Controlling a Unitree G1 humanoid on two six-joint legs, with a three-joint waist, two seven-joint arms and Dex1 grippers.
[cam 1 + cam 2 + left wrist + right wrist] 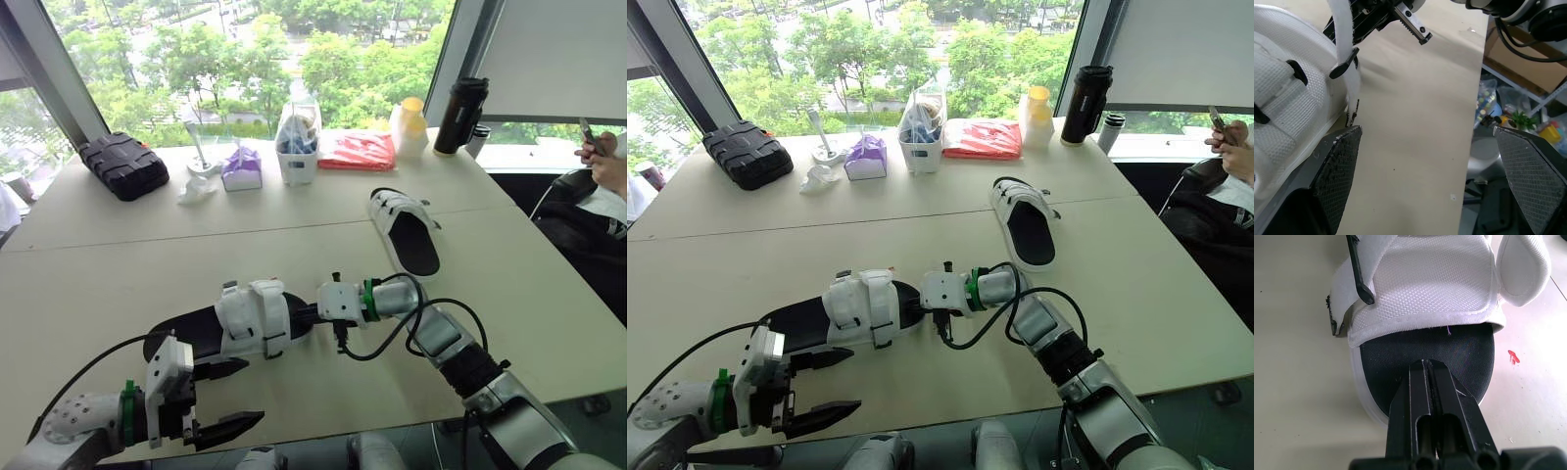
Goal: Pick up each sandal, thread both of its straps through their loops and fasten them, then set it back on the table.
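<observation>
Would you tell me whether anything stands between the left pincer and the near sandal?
Nothing visible does: the open left pincer lies right beside the near sandal, with only bare table between them.

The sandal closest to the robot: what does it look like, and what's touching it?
The near sandal has a black footbed and a white, mesh-like upper with white straps and black loops. It lies flat, sole down, on the beige table. One strap end sticks out loose at its side. The right gripper, fingers shut, appears to rest its tips on the footbed's short bare end. The left gripper hangs open beside its near edge.
</observation>
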